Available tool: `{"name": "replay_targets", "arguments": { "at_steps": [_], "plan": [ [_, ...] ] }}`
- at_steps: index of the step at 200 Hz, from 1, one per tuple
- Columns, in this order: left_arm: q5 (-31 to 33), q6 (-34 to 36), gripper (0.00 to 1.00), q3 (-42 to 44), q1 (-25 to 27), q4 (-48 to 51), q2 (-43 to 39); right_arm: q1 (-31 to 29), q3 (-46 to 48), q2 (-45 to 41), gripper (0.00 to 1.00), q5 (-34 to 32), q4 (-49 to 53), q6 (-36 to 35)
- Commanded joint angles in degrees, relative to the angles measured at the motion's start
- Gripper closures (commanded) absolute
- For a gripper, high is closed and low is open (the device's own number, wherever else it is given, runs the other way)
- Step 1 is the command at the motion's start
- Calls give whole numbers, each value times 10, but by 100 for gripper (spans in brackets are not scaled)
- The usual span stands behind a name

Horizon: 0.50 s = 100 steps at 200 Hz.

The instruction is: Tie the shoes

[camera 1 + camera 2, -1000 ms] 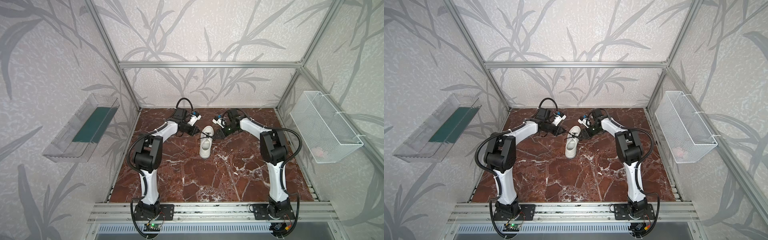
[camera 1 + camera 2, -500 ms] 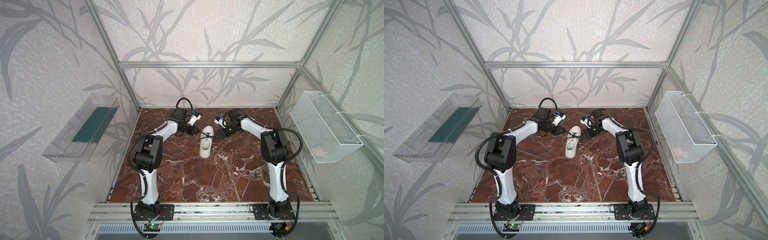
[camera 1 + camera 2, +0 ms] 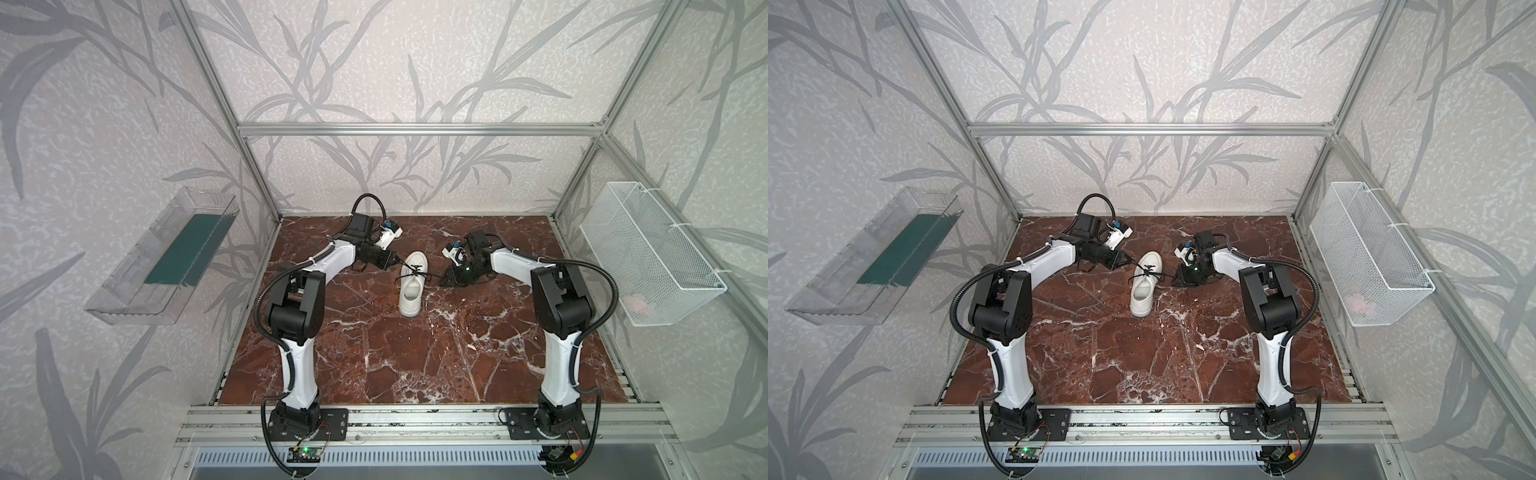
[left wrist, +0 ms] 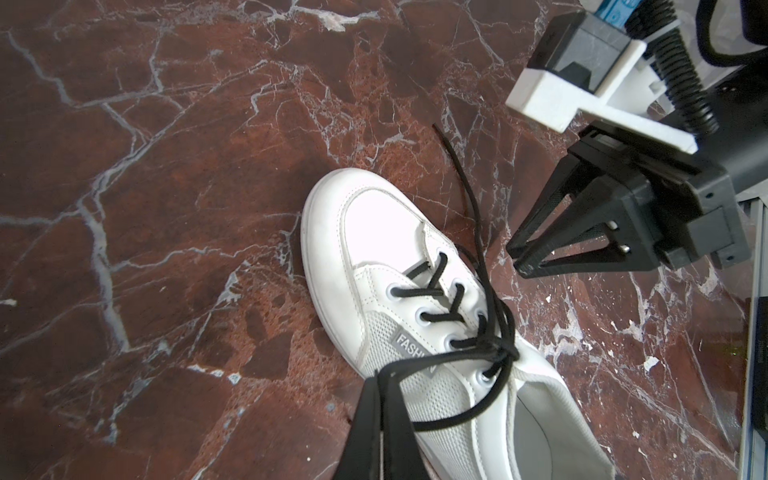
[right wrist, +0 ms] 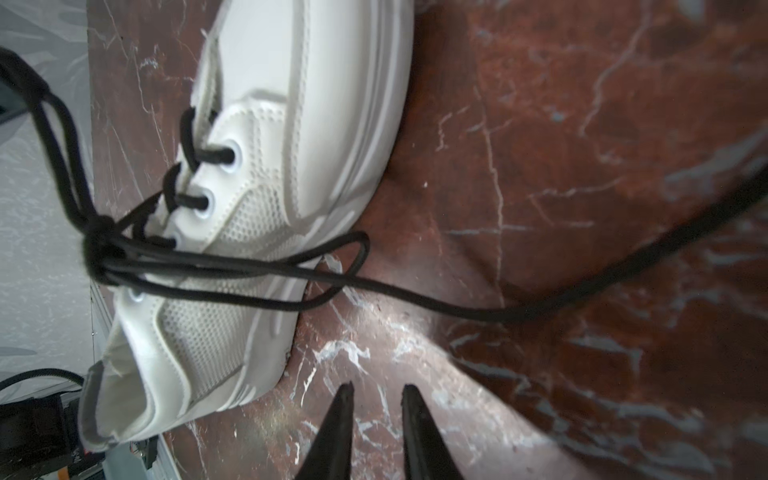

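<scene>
Red marble table (image 3: 415,365) is carrying the white sneaker (image 3: 411,286) near its middle, its long axis running front to back, toe at the far end. The left gripper (image 4: 384,376) is pinching 1 lace loop (image 4: 449,355) taut. The right gripper (image 5: 376,388) is hovering narrowly parted and empty. The other loop (image 5: 357,249) is lying just ahead of it, beside the sole.

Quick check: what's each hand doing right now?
Left hand: closed on the thin black shoelace of the white low-top sneaker.
Right hand: slightly open, holding nothing.
</scene>
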State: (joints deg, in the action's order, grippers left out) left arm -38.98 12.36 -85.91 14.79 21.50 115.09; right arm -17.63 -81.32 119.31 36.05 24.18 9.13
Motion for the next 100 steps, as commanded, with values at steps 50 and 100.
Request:
{"name": "replay_targets", "arguments": {
  "at_steps": [50,100],
  "plan": [
    [-4,-2,100,-7,-3,9,-1,7,-127,107,82,-24,-48,49],
    [-8,-7,100,-7,-3,5,0,10,-217,137,79,28,-12,22]
  ]
}}
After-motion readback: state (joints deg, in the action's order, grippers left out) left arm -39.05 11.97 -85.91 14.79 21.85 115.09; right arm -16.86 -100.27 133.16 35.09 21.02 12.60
